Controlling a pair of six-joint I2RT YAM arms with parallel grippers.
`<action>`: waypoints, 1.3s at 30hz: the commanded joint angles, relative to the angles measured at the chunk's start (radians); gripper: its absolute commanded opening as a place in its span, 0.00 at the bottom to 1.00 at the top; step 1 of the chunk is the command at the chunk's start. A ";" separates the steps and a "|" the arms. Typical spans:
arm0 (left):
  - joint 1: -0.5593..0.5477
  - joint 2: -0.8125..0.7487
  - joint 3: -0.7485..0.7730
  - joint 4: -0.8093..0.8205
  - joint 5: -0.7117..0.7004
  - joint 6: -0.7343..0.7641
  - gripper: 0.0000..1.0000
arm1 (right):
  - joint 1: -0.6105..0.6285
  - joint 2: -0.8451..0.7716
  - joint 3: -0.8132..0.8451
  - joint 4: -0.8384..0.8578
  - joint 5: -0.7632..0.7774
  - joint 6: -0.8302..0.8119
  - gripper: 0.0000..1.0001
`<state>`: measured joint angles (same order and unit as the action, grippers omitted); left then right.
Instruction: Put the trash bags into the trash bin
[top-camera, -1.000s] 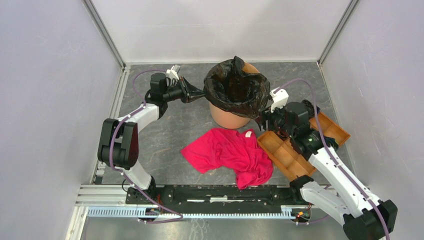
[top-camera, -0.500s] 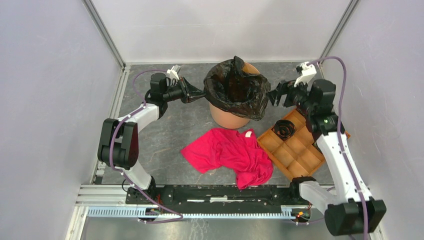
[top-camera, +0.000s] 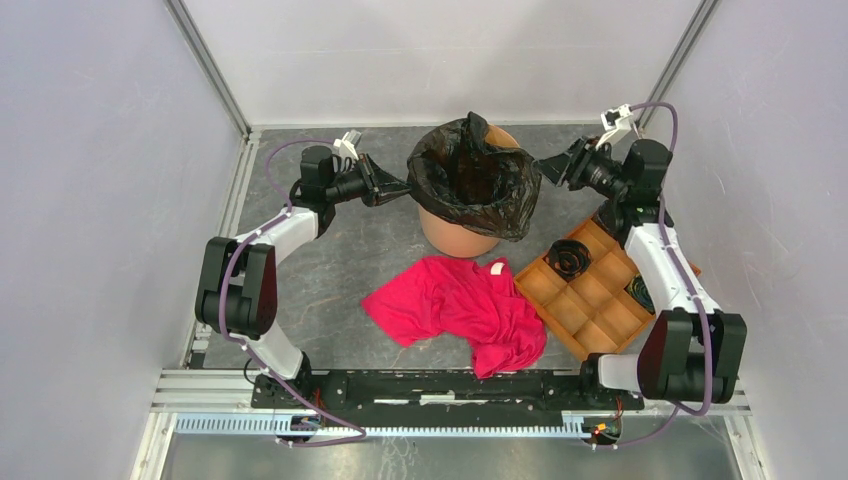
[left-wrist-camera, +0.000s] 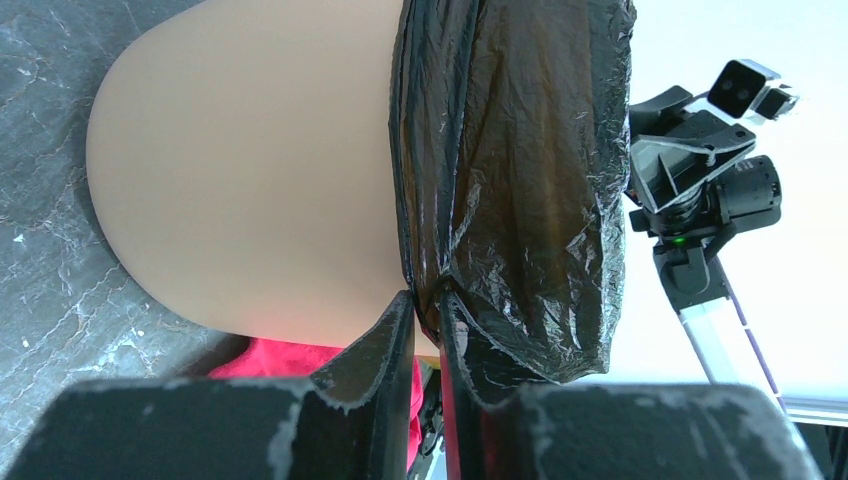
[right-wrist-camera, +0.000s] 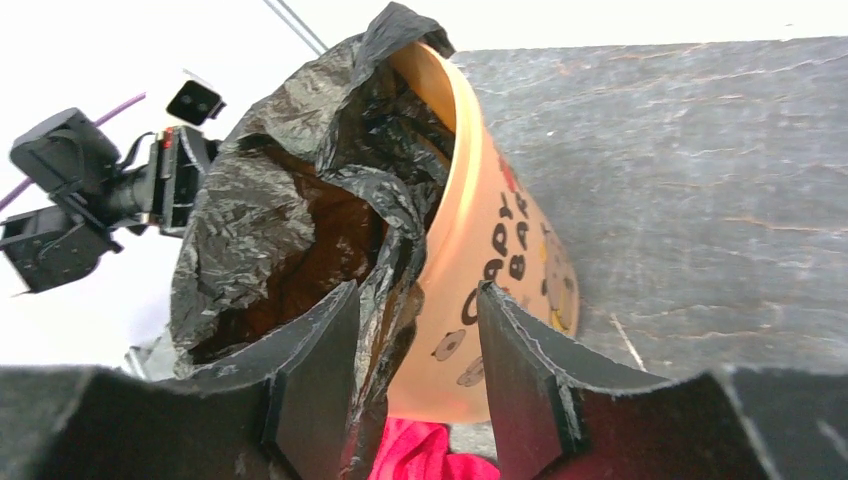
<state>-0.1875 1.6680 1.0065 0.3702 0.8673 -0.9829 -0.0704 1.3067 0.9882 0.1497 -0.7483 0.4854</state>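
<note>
The pale-orange trash bin (top-camera: 455, 235) stands at the back middle of the table. A glossy black trash bag (top-camera: 470, 180) lines it and drapes over most of the rim, with one peak sticking up at the back. My left gripper (top-camera: 402, 187) is at the bin's left rim. In the left wrist view it (left-wrist-camera: 428, 305) is shut on the hanging edge of the bag (left-wrist-camera: 510, 180), beside the bin's wall (left-wrist-camera: 250, 170). My right gripper (top-camera: 545, 167) is at the right rim. Its jaws (right-wrist-camera: 418, 290) stand open, with a fold of the bag (right-wrist-camera: 290, 200) and the bin's side (right-wrist-camera: 490, 240) between them.
A red cloth (top-camera: 460, 305) lies crumpled in front of the bin. A brown compartment tray (top-camera: 600, 290) sits at the right, under my right arm, with a black coil (top-camera: 570, 255) in one cell. Grey walls close in both sides and the back.
My right arm has swung up from over the tray to the bin's right rim, its jaws widening and then narrowing. The left gripper has kept its hold and not moved.
</note>
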 joint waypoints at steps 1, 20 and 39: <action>-0.004 -0.017 -0.001 0.038 0.023 -0.040 0.21 | -0.003 0.015 -0.057 0.214 -0.093 0.122 0.53; -0.004 -0.008 0.000 0.038 0.026 -0.037 0.18 | -0.012 0.060 -0.088 -0.042 0.123 -0.085 0.00; -0.009 -0.005 0.001 0.038 0.027 -0.038 0.17 | -0.008 0.028 0.199 -0.304 0.300 -0.359 0.66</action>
<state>-0.1925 1.6680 1.0065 0.3702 0.8680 -0.9829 -0.0788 1.3682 1.1065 -0.1833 -0.4458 0.1825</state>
